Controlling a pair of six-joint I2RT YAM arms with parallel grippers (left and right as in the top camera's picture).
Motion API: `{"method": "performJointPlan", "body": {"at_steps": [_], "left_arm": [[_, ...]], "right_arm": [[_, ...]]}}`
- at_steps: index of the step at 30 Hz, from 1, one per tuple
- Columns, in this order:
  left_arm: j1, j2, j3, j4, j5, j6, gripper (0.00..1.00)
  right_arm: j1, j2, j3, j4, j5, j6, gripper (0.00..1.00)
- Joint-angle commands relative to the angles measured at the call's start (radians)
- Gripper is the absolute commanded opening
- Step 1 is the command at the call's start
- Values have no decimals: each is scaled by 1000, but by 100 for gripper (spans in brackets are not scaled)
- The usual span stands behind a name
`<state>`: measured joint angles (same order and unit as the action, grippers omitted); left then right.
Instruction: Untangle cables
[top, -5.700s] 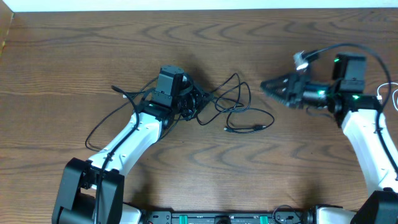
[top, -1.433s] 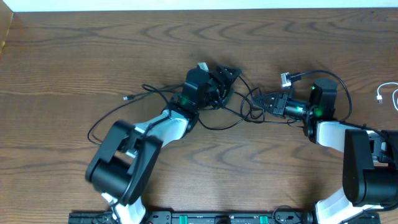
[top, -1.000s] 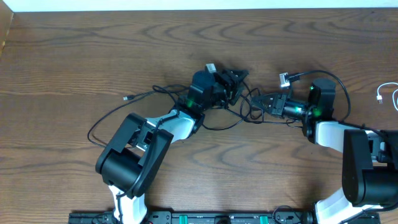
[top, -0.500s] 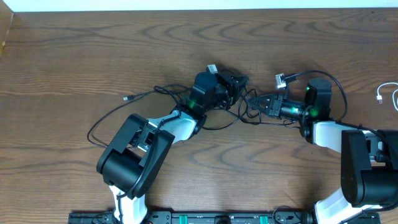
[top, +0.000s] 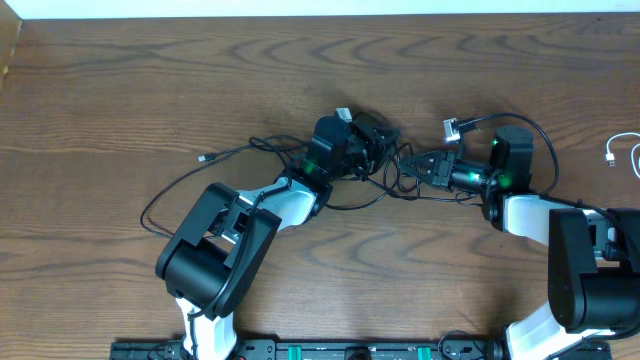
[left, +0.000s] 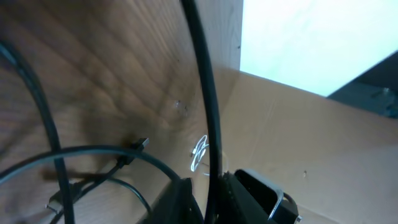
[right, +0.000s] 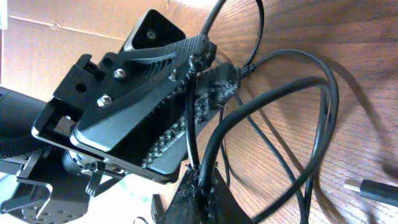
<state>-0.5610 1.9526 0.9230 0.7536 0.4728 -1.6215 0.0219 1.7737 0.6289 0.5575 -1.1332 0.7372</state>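
Nearest the table edge, left arm (top: 225, 235) and right arm (top: 585, 260) are reaching out from their bases toward the middle of the wooden table (top: 110, 90); left gripper (top: 380, 138) is pointing right and right gripper (top: 418, 164) is pointing left, tips sitting just beside each other; black cables (top: 398, 180) are lying tangled mid-table, between and under the two tips; in the left wrist view the left gripper is clenching, its fingers (left: 181, 200) pressing on one black strand running up between them; in the right wrist view the right gripper is clamping tight on a black strand at the bottom of the frame, loops are curling off to the right and a plug end (right: 373, 190) is lying flat on the wood; the left gripper's ridged pads are filling that view, touching the same bunch; further left, one strand is trailing away to a small plug (top: 205, 158) and another is sweeping a wide loop beside the left arm; thicker cord (top: 530, 125) is arching over the right wrist; white cable (top: 622, 152) is lying well apart at the far right edge, partly cut off by the frame, neither gripper touching it.
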Motion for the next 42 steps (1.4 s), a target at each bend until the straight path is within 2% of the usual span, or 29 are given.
{"method": "performJointPlan", "body": {"at_steps": [1,6,11,17,21,31,42], "left_arm": [[2,14,24,-1,14,35,8],[16,13,24,-1,37,126,8],[87,-2,24,2,186,145,8],[205,-86,24,5,413,217,7],[270,-196,24,16,493,238,8],[406,-547,24,18,503,241,8],[560,-786,24,19,512,247,8]], "right_arm": [[5,3,6,-1,-2,-21,1],[5,3,6,-2,-2,-21,2],[5,3,6,-23,13,-93,2],[-2,3,6,-222,208,-170,2],[-21,3,6,-356,352,-185,2],[-83,3,6,-600,603,-223,1],[-172,3,6,-710,645,-275,1]]}}
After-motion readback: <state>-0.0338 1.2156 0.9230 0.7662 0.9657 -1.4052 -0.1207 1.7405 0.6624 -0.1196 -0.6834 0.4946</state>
